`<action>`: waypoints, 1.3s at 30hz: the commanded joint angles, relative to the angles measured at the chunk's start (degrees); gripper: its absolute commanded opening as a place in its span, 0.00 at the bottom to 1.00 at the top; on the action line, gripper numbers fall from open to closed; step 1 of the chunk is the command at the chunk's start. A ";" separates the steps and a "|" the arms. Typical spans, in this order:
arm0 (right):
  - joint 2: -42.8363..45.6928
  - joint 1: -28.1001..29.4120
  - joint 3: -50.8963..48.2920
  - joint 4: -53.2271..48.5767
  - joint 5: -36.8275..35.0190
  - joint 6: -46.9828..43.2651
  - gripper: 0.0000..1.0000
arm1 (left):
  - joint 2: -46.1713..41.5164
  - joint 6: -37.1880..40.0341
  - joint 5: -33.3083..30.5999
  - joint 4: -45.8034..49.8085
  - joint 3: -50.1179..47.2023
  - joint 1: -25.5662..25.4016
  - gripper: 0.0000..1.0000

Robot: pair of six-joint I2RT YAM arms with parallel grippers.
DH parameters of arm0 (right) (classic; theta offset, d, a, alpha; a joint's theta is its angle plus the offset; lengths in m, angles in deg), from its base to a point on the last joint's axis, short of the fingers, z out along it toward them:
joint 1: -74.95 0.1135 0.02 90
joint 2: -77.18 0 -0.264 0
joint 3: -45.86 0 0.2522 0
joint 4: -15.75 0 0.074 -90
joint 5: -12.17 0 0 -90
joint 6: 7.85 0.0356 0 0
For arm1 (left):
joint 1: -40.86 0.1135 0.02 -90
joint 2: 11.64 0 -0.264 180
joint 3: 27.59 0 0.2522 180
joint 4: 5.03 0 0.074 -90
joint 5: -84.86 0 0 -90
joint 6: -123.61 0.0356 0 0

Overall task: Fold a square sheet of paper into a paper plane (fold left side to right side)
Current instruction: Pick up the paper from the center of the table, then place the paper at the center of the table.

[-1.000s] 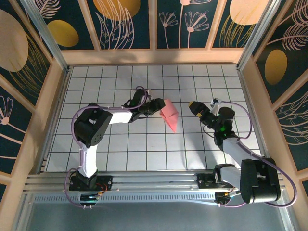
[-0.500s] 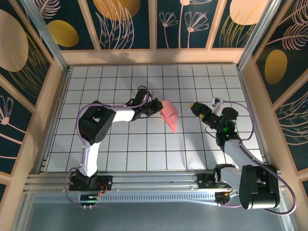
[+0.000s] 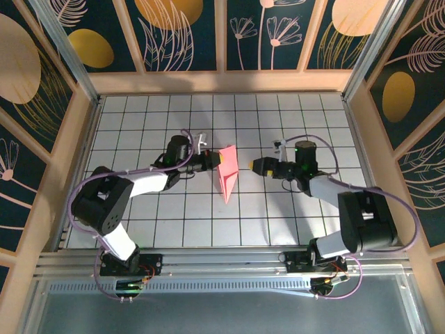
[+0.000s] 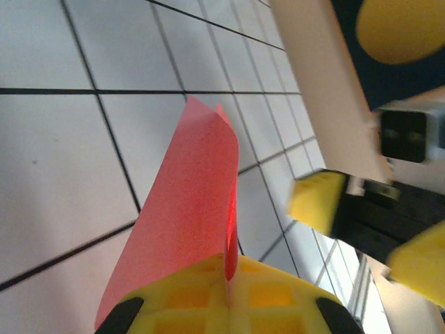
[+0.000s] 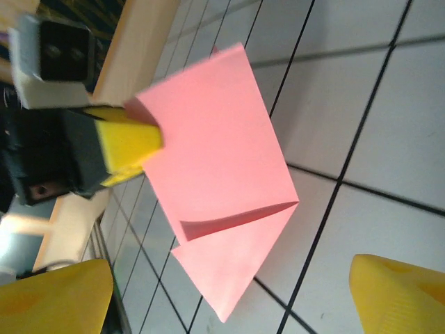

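The pink paper is folded into a narrow shape with one blunt end and one pointed end. It sits near the middle of the gridded bench, between the two claws. In the overhead view its long axis runs from the far side toward the near edge. The tip points toward the arm bases and the squared end toward the back wall.

The left claw is clenched on the paper's left edge, near the wide end. The right claw faces the paper from the other side, just beside it but apart from it. Its jaws stand wide and hold nothing.

From above the paper looks like a thin sliver. The left wrist camera shows why: the paper rises steeply from between that claw's yellow fingers, pinched at its lower edge, with a slight curl along the top. That view also shows the opposite claw's spread yellow fingertips beyond it.

The right wrist camera meets the paper broad face on. It shows a rectangular panel, a diagonal crease and a triangular flap forming the point. One yellow finger of the left claw presses on the edge. I cannot tell whether the tip touches the bench.
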 commanded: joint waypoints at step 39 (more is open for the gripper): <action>-16.78 7.27 15.85 -5.08 0.65 -6.94 0.06 | 1.43 6.05 2.52 0.11 -3.96 0.75 0.24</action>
